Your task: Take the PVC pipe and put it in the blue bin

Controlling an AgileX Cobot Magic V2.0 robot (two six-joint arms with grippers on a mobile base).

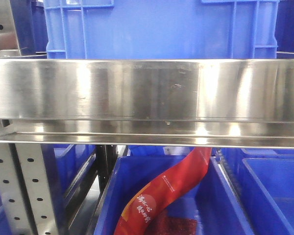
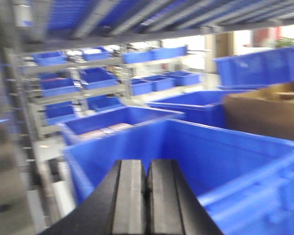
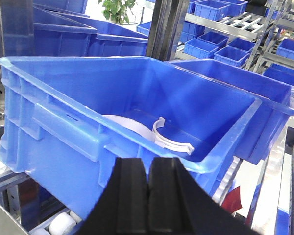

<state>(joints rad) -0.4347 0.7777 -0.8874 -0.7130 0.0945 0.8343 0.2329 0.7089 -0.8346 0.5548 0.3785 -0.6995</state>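
In the right wrist view a large blue bin (image 3: 63, 122) stands on a roller shelf. Inside it lie white PVC pieces: a curved pipe section (image 3: 122, 121) and a C-shaped clip (image 3: 170, 141) near the front wall. My right gripper (image 3: 148, 196) is shut and empty, just outside and below that bin's near rim. My left gripper (image 2: 146, 196) is also shut with nothing in it, and hangs in front of another blue bin (image 2: 196, 156); that view is motion-blurred. Neither gripper shows in the front view.
A wide steel shelf beam (image 1: 147, 98) fills the front view, with a blue bin (image 1: 157, 29) above it. Below, a blue bin (image 1: 225, 205) holds a red package (image 1: 161, 196). White rollers (image 3: 61, 225) carry the bin. Racks of blue bins (image 2: 98, 78) stand behind, and a cardboard box (image 2: 264, 112) at right.
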